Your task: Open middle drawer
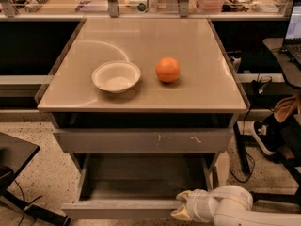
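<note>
The middle drawer [117, 209] is pulled well out below the taller grey front with white scuff marks [141, 141]. Its plain grey front is near the bottom edge of the view, and its dark empty inside [141, 175] shows. My gripper [185, 208], cream-coloured on a white arm [235, 208], is at the right end of the drawer's front edge, touching its top lip. The lowest front is hidden under the open drawer.
On the beige cabinet top [202, 84] stand a white bowl [116, 76] and an orange [168, 69]. A dark desk corner [11, 154] and cables are at the left. A person's shoe [265, 135] and a chair are at the right. A cluttered counter runs behind.
</note>
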Controlling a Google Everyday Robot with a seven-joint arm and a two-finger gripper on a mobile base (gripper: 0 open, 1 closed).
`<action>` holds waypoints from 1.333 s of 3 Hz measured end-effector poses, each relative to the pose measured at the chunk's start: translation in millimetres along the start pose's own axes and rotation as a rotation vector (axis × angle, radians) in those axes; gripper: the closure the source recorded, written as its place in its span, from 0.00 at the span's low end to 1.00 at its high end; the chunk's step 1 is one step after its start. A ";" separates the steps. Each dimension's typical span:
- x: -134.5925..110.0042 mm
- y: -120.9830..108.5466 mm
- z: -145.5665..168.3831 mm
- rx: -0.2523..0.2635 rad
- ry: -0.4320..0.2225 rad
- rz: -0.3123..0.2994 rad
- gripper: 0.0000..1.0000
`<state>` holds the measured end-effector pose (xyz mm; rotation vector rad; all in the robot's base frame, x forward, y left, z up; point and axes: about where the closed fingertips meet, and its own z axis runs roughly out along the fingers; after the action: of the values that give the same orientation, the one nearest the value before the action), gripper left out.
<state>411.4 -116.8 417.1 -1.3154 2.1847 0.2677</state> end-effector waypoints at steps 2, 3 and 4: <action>3.5 3.6 -4.4 0.013 -0.004 -0.003 1.00; 8.7 8.9 -7.8 0.026 -0.007 -0.003 1.00; 7.3 9.2 -8.4 0.026 -0.007 -0.003 1.00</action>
<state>397.8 -121.5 418.8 -1.3016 2.1732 0.2423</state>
